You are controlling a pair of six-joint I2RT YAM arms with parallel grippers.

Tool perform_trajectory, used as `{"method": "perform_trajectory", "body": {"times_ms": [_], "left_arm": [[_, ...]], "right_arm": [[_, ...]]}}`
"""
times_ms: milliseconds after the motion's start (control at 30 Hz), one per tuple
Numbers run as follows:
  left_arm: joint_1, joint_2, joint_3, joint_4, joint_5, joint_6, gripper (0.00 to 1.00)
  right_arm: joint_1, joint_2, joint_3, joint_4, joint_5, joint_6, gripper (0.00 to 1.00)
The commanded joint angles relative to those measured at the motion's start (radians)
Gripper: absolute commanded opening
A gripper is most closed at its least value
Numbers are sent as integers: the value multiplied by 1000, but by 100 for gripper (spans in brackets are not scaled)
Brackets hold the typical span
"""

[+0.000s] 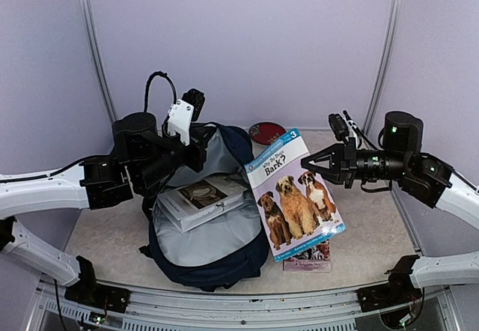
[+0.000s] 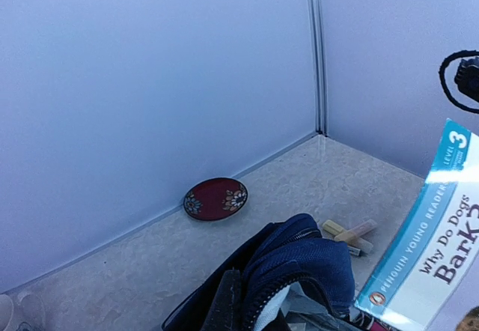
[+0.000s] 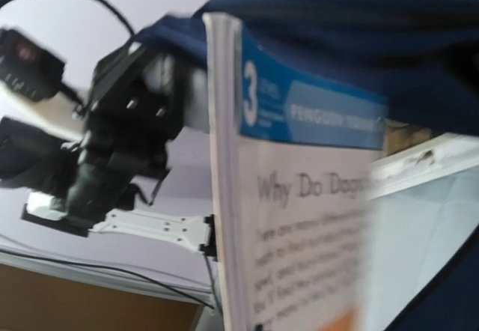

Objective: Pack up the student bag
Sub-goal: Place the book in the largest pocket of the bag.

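The navy student bag [image 1: 213, 260] lies open in the middle of the table, its grey lining [image 1: 224, 230] showing and a white book [image 1: 198, 198] inside. My left gripper [image 1: 196, 153] is shut on the bag's top rim [image 2: 303, 260] and holds it up; one dark finger [image 2: 224, 301] shows beside the zipper. My right gripper [image 1: 313, 165] is shut on the right edge of a dog book, "Why Do Dogs Bark?" [image 1: 296, 196], held tilted just right of the bag's opening. That book stands in the middle of the right wrist view [image 3: 299, 219], hiding the fingers.
A red flowered plate [image 1: 266, 132] lies by the back wall, also in the left wrist view [image 2: 215, 198]. Several markers [image 2: 348, 232] lie behind the bag. Another thin book [image 1: 308, 259] lies flat under the dog book's lower edge. Walls close in on three sides.
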Motion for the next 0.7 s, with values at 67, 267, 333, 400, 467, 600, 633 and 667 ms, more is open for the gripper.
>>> {"method": "perform_trajectory", "body": {"times_ms": [67,267,333,400,467,600,633,667], "left_arm": [[19,72,121,52,-48,-7,0],[-19,88,116,107,-13,-78,0],[-37,84,111,115,-21,-87,0],[-60,81,108,118,-20,-80,0],[-84,75,97,119,-20,-67,0],[-110,47,77,115,-12,-69,0],[-112,37,75,113,16,-66,0],[-113,33,77,107,41,-59,0]], "right_arm": [[37,-74,-88,180,18,182,0],[130,99,-203,436,113,285,0],[135,153,-197,481,149,295,0],[135,187,-176,480,228,270,0],[134,225,-173,504,322,269,0],[145,332,-199,642,486,370,0],[156,363,-196,652,539,387,0],[163,389,-184,654,596,397,0]]}}
